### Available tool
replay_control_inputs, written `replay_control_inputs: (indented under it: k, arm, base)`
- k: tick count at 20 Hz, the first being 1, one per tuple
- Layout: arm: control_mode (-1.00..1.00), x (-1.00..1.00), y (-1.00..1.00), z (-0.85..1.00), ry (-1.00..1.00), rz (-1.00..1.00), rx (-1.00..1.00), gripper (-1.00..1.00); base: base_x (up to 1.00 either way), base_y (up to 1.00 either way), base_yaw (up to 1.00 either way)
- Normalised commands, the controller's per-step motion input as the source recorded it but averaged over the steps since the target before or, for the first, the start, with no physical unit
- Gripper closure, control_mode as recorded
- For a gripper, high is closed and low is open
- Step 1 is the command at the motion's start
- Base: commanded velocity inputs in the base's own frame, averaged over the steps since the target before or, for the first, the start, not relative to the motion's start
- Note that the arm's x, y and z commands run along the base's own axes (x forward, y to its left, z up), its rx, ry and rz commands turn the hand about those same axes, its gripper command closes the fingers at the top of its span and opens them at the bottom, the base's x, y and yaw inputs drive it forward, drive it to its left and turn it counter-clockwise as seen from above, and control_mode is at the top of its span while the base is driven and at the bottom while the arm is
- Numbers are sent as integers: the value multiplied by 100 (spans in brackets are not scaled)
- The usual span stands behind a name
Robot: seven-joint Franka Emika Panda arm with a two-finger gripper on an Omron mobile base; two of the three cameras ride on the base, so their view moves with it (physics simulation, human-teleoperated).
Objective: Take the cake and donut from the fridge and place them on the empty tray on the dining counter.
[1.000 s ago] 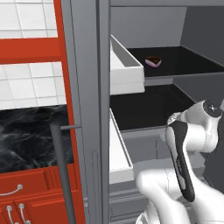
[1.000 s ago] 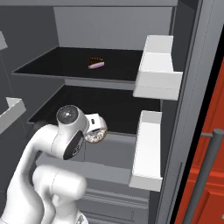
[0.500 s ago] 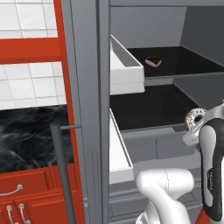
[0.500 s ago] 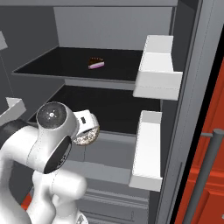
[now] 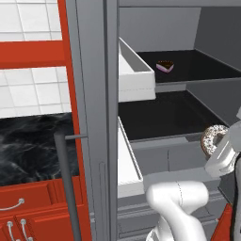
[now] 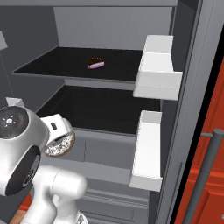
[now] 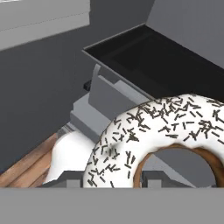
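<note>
My gripper (image 6: pixel 60 139) is shut on the donut (image 6: pixel 60 147), a ring with white icing and dark sprinkles. It hangs in front of the open fridge (image 6: pixel 109 26), just outside the lower shelf. The left base view has the donut (image 5: pixel 212 140) at the far right, with the gripper (image 5: pixel 220 151) below it. Close up in the hand view, the donut's ring sits between the fingertips of the gripper (image 7: pixel 113 180). The cake (image 5: pixel 164 66), a small pink and brown slice, lies on the fridge's upper black shelf, also seen as the cake (image 6: pixel 96 63). The tray and dining counter are out of view.
White door bins (image 6: pixel 157 68) stick out from the right fridge door, and another bin (image 5: pixel 134 75) from the left door. Red cabinets (image 5: pixel 33 202) with a black worktop (image 5: pixel 33 146) stand left of the fridge. A dark bar handle (image 5: pixel 68 188) rises nearby.
The arm has swung outward from the lower shelf with the donut in its grip, drifting left in the right base view. The cake has not moved.
</note>
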Motion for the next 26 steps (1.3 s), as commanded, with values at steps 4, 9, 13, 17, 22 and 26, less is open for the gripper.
replay_control_inputs:
  k: [4, 9, 13, 17, 22, 26]
  arm:
    - [-100, -1, 41, -6, 0, 0, -7, 100]
    - [-100, 0, 0, 0, 0, 0, 0, 100]
    - [100, 0, 0, 0, 0, 0, 0, 100]
    - [100, 0, 0, 0, 0, 0, 0, 100]
    - [100, 0, 0, 0, 0, 0, 0, 100]
    - [100, 0, 0, 0, 0, 0, 0, 100]
  base:
    - [0, 0, 0]
    - [0, 0, 0]
    - [-7, 0, 0]
    - [-60, -9, 0]
    - [-100, -30, -2]
    - [-96, -29, -4]
